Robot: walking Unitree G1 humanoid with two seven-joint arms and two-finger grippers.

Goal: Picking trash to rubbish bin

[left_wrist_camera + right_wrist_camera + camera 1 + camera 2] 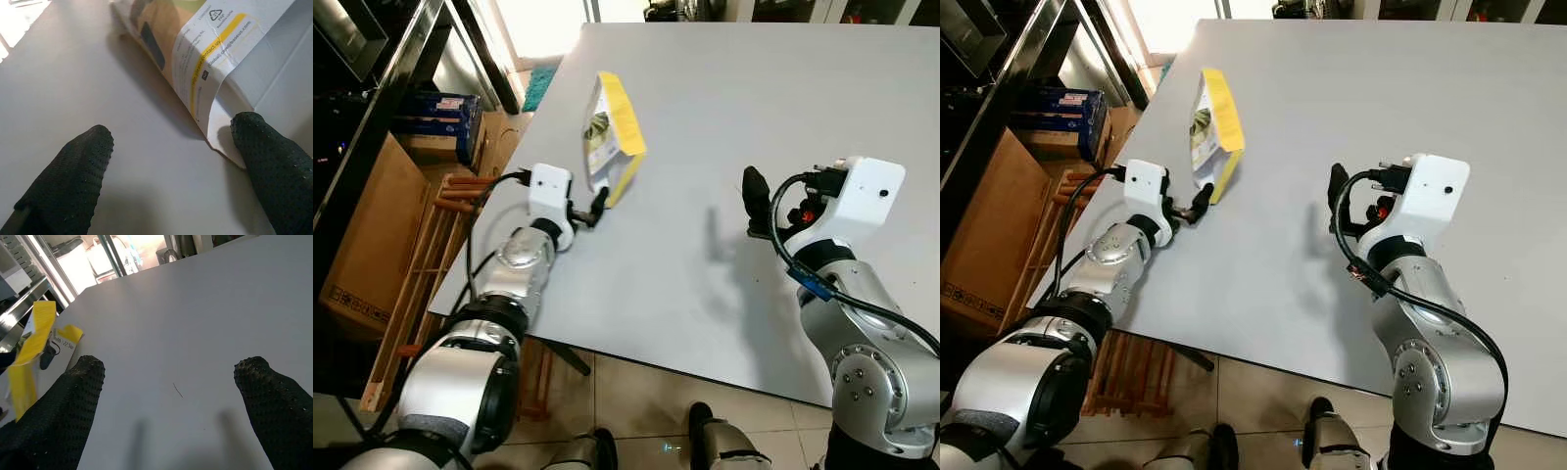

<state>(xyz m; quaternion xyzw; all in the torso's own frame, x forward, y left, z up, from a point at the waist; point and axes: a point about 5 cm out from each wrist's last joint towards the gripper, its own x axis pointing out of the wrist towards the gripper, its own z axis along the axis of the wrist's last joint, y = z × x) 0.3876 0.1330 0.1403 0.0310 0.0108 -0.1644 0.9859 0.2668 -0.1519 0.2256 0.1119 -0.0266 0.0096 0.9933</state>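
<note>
Looked like a home room w/ storage clutter. Big grey table [783,117] on tiled floor [636,401]. At left: cardboard box [367,245], blue crate [440,113], wooden rack [421,264], dark metal shelving [382,88]. Far left: bright doorway or window [543,24] w/ teal mat [540,86].

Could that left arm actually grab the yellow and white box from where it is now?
Probably yes. The left gripper is open right at the box, one finger already at its open flap, and nothing on the table lies between them.
</note>
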